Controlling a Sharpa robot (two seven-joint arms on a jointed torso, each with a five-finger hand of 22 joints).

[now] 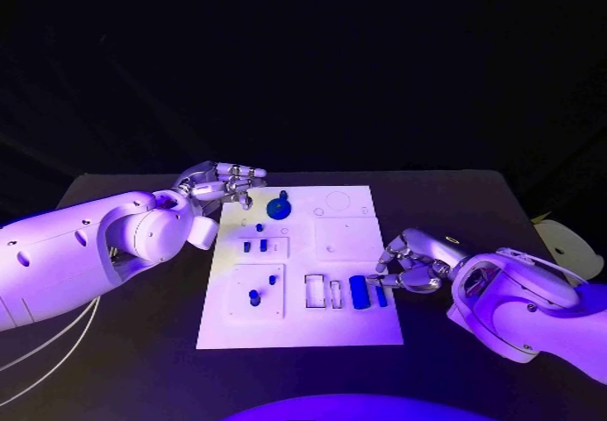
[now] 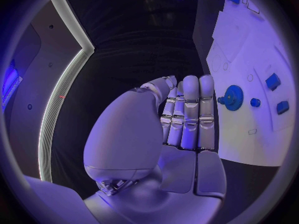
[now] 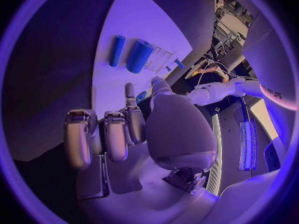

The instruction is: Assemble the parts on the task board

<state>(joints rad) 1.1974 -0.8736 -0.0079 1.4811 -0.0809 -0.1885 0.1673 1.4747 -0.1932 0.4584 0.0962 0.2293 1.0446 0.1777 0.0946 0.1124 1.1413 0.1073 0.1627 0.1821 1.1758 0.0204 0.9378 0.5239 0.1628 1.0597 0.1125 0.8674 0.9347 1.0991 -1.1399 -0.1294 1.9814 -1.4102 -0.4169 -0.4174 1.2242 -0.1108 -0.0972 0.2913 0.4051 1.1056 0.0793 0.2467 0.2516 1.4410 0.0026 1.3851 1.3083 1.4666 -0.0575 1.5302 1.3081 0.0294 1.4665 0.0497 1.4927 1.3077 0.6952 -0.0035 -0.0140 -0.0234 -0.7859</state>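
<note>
Board (image 1: 348, 329) lies flat mid-worktop (image 1: 126, 368). Left hand (image 1: 225, 186) at the board's far left corner, fingers straight and together, holding nothing (gear (image 1: 278, 208) just beside the fingertips, apart). Right hand (image 1: 411, 263) at the board's right edge, fingers curled, empty, near two blue cylinders (image 1: 368, 290).

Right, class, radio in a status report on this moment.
Left hand open, by board's far corner. Right hand open beside blue cylinders. Gear on task board. Nothing in the way.
</note>
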